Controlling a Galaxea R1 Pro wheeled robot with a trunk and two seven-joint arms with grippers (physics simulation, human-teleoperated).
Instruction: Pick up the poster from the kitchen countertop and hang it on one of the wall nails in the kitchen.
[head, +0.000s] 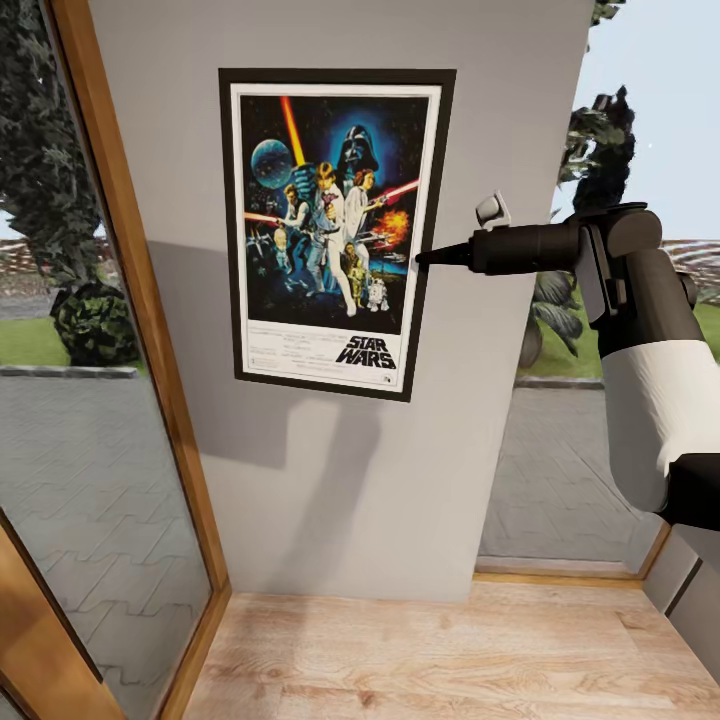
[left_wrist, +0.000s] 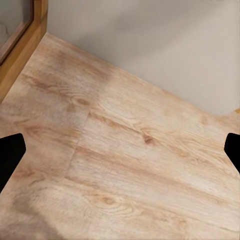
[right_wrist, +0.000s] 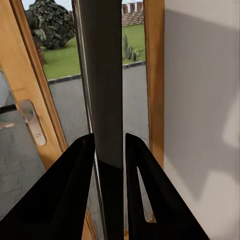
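In front of the pale grey wall between glass doors, the poster is held up in the air, its right edge pinched between the right gripper jaws, so hanging seems underway, next needing a gentle release once the nail catches.

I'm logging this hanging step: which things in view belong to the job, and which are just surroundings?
Job:
- framed Star Wars poster, held in the air away from the wall
- right gripper, clamped on the poster's edge
- pale grey wall

Surroundings:
- wood-framed glass door
- light wooden floor
- left gripper, open over the floor
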